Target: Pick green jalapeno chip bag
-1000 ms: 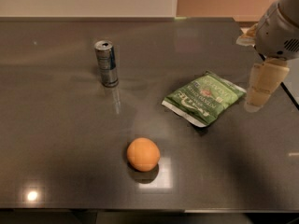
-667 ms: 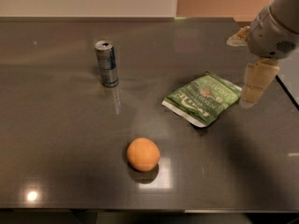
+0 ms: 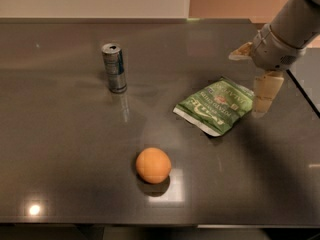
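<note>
Green jalapeno chip bag (image 3: pixel 215 106) lies flat on the worktop (image 3: pixel 60 134), well right of the can (image 3: pixel 114 67) and orange (image 3: pixel 153 165). Claw (image 3: pixel 246 84) hangs at its right end, spread wide and holding nothing. Likely spread that wide to straddle the flat foil.

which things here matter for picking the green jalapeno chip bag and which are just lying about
For the job:
- green jalapeno chip bag, lying flat
- gripper, fingers open, at the bag's right edge, not holding it

Just lying about:
- orange, in front of the bag, to its left
- can, upright, far left
</note>
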### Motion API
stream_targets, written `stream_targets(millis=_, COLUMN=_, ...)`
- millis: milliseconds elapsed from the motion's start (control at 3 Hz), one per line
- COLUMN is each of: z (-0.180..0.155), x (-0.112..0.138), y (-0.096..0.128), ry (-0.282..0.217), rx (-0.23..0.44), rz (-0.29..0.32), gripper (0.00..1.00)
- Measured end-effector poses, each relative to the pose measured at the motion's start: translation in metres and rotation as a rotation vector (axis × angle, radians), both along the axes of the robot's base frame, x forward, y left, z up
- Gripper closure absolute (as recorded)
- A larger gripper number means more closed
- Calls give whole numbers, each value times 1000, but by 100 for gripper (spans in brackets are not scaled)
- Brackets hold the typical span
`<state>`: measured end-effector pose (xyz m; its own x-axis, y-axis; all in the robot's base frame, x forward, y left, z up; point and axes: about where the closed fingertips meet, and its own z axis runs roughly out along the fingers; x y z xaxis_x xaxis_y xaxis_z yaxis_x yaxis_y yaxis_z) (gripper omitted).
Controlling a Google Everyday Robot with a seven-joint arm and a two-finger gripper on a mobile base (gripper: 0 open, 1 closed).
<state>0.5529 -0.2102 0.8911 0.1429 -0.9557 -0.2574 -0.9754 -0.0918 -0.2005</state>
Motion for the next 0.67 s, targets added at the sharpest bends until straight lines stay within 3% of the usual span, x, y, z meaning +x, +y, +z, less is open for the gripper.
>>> stream_targets(millis=667, z=-39, x=24, y=6, ry=51, rx=-33, rz=106, gripper=0)
